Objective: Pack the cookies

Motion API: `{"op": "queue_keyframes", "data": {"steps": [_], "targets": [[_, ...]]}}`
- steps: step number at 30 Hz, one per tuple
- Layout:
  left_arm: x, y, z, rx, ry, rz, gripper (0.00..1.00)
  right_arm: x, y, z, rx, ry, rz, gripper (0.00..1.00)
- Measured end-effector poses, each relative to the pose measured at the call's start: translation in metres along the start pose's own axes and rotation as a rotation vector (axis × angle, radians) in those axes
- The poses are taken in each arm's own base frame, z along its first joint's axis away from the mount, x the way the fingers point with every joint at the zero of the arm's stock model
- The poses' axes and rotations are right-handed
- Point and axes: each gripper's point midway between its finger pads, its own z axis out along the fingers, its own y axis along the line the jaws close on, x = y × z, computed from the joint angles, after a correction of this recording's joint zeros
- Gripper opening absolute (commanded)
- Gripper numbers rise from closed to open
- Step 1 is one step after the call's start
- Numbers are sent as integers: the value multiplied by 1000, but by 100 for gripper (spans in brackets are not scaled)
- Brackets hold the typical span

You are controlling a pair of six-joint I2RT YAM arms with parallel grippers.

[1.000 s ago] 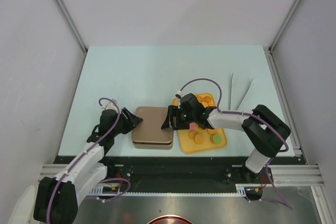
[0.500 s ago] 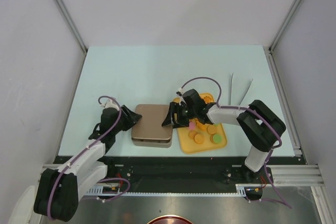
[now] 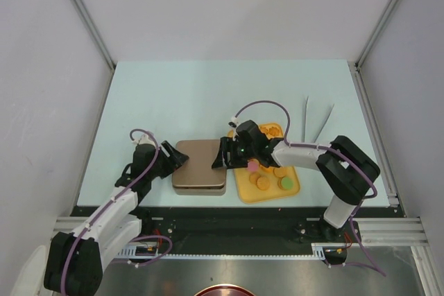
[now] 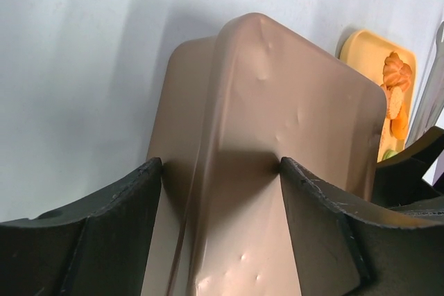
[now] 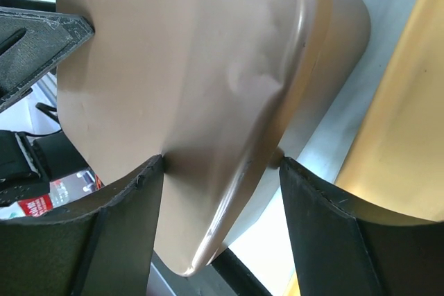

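Note:
The brown tin (image 3: 200, 166), lid on and sitting slightly askew, lies near the table's front edge. My left gripper (image 3: 177, 160) is part open across its left edge, one finger on the lid (image 4: 305, 102) and the other on the base wall. My right gripper (image 3: 223, 158) is shut across its right edge with its fingers placed the same way, the lid's lip (image 5: 291, 102) standing off the base. The cookies (image 3: 263, 182), mostly orange with a green and a pink one, lie on the yellow tray (image 3: 244, 192) just right of the tin, and a few cookies (image 4: 395, 77) show in the left wrist view.
A pair of metal tongs lies on the table behind the tray at the right. The right arm reaches over the tray's far half, hiding part of it. White walls close in the table on three sides.
The tin has shifted slightly to the left between the two grippers. The right arm has stayed at about the same height over the tray. Both grippers stay at the tin's edges.

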Motion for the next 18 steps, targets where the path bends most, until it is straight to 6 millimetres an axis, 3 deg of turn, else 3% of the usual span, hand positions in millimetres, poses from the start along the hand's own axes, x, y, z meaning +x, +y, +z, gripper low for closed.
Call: {"op": "queue_keyframes", "data": {"steps": [1,4,7,18], "targets": [[0,0,0,-1,1,0,72,0,0,0,4,-3,-3,50],[0,0,0,-3,3,-1,72,0,1,-2,12,-13,-14,65],[0,0,-1,-4,6,-1,72,0,2,-3,23,-24,-27,72],[10,-3,-3,8,54,9,80,14,4,-9,39,-13,-77,74]]}}
